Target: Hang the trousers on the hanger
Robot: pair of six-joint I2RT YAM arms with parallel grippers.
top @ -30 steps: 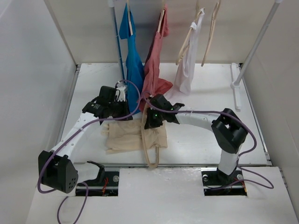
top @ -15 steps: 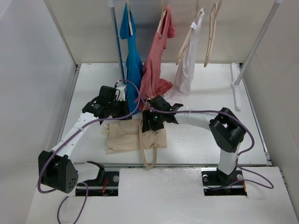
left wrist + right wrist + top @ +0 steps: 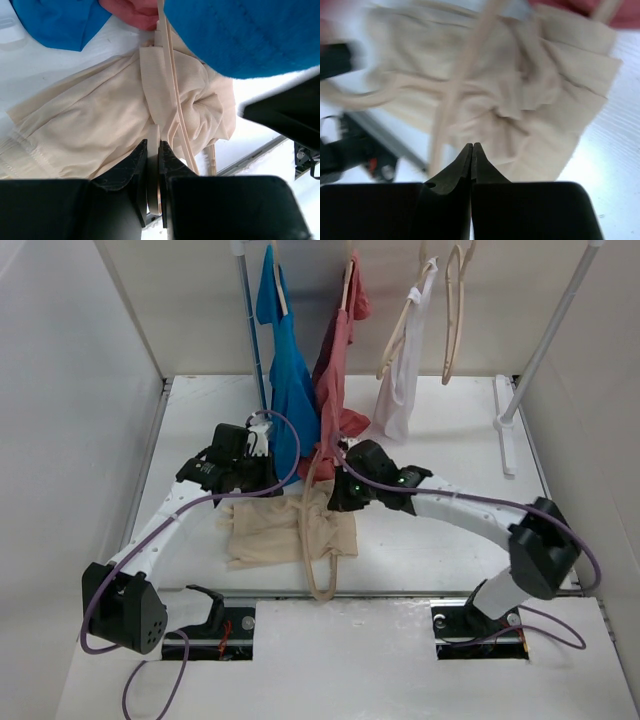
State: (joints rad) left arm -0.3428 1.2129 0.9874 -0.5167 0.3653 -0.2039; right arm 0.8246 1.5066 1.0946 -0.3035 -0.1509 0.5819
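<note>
Looking down from the top camera, I see the trousers (image 3: 270, 532) lying crumpled on the white table (image 3: 450, 540) between my two arms, near its front edge. The hanger (image 3: 320, 594) lies across their right part, one end rising toward the hanging clothes and the other curving off the cloth toward the front edge. My left gripper (image 3: 265, 488) sits at the trousers' far left edge. My right gripper (image 3: 337, 502) is over their far right corner, just beside the hanger. Behind them a blue garment (image 3: 290, 390), a red T-shirt (image 3: 335, 380), a small white garment (image 3: 400, 390) and a spare hanger (image 3: 452, 310) hang from the rack.

From the left wrist, the fingers (image 3: 135, 165) are pinched almost together on a thin pale tan strip that looks like part of the hanger. Its long bar runs just beside them across the wrinkled beige cloth, and blue cloth fills the upper right.

From the right wrist the picture is blurred. The fingers (image 3: 460, 170) meet at the tips with nothing between them, pointing at the bunched trousers. I cannot tell whether they touch the cloth. The hanger bar slants across on the left.
</note>
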